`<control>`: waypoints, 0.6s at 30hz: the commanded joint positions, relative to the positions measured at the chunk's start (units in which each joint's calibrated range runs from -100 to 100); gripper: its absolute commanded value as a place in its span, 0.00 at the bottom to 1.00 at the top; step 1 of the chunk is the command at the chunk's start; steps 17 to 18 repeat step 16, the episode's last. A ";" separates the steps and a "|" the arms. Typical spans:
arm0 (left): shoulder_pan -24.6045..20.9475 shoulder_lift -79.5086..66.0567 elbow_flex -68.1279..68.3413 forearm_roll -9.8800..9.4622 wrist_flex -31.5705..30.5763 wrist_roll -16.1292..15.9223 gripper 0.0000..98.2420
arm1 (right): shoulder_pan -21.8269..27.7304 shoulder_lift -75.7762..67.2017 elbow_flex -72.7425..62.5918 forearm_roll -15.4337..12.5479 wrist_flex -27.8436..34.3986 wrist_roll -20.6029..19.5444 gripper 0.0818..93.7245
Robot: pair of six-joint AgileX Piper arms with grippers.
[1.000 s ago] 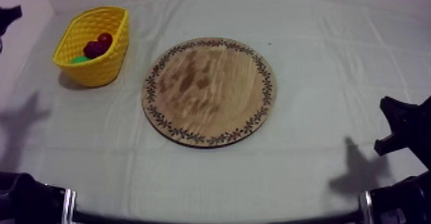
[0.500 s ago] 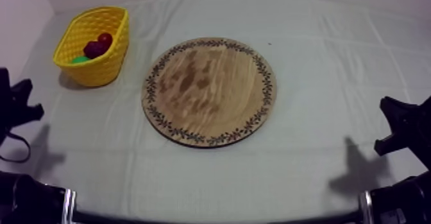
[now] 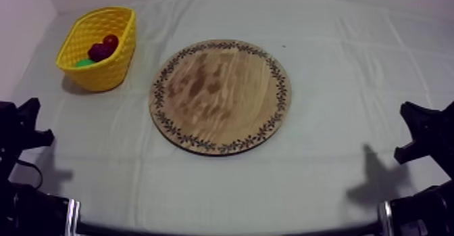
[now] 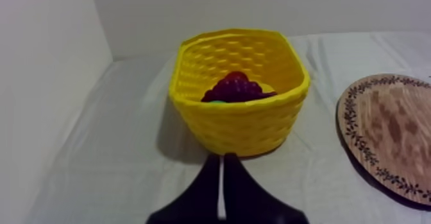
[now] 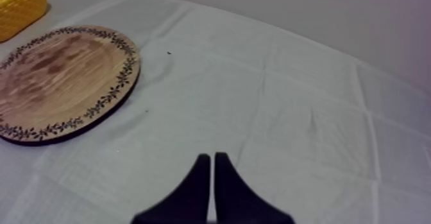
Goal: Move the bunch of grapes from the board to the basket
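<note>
The dark purple bunch of grapes (image 3: 100,51) (image 4: 235,88) lies inside the yellow basket (image 3: 119,22) (image 4: 238,127) at the table's far left, with a small red fruit (image 3: 111,41) and something green beside it. Bare of fruit, the round wooden board (image 3: 221,95) (image 4: 392,134) (image 5: 58,79) sits in the middle of the table. My left gripper (image 3: 27,120) (image 4: 222,175) is shut on nothing, held well above the table at the left edge, a short way in front of the basket. My right gripper (image 3: 415,130) (image 5: 210,175) is shut too, resting low at the right over the cloth.
Grey-white cloth (image 3: 338,56) covers the table, with open room right of the board and along the front. A pale wall (image 4: 45,79) rises close to the left of the basket.
My left gripper has come down from the far left edge near the basket to a spot well above the table's left side. The right arm and the fruit have not moved.
</note>
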 commanded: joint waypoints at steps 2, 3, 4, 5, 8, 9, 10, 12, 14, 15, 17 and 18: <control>0.07 -0.05 0.05 -0.57 -0.35 1.78 0.00 | 0.02 -0.01 -0.03 0.01 0.00 0.00 0.00; 0.08 -0.07 0.07 -0.70 -0.39 2.29 0.00 | 0.02 -0.01 -0.03 0.01 0.00 0.00 0.00; 0.09 -0.08 0.09 -0.78 -0.42 2.76 0.00 | 0.02 -0.01 -0.03 0.01 0.00 0.00 0.00; 0.09 -0.10 0.10 -0.84 -0.45 3.22 0.00 | 0.02 -0.01 -0.03 0.01 0.00 0.00 0.00; 0.10 -0.11 0.11 -0.93 -0.48 4.12 0.00 | 0.02 -0.01 -0.03 0.01 0.00 0.00 0.00; 0.10 -0.11 0.11 -0.95 -0.49 4.19 0.00 | 0.02 -0.01 -0.03 0.01 0.00 0.00 0.00; 0.10 -0.12 0.12 -0.96 -0.49 4.21 0.00 | 0.02 -0.01 -0.03 0.01 0.00 0.00 0.00; 0.10 -0.12 0.12 -0.97 -0.49 4.19 0.00 | 0.02 -0.01 -0.03 0.01 0.00 0.00 0.00; 0.11 -0.12 0.12 -0.97 -0.50 4.15 0.00 | 0.02 -0.01 -0.03 0.01 0.00 0.00 0.00; 0.11 -0.12 0.12 -0.97 -0.50 4.14 0.00 | 0.02 -0.01 -0.03 0.01 0.00 0.00 0.00; 0.11 -0.12 0.12 -0.98 -0.50 4.16 0.00 | 0.02 -0.01 -0.03 0.01 0.00 0.00 0.00; 0.11 -0.12 0.12 -0.98 -0.50 4.16 0.00 | 0.02 -0.01 -0.03 0.01 0.00 0.00 0.00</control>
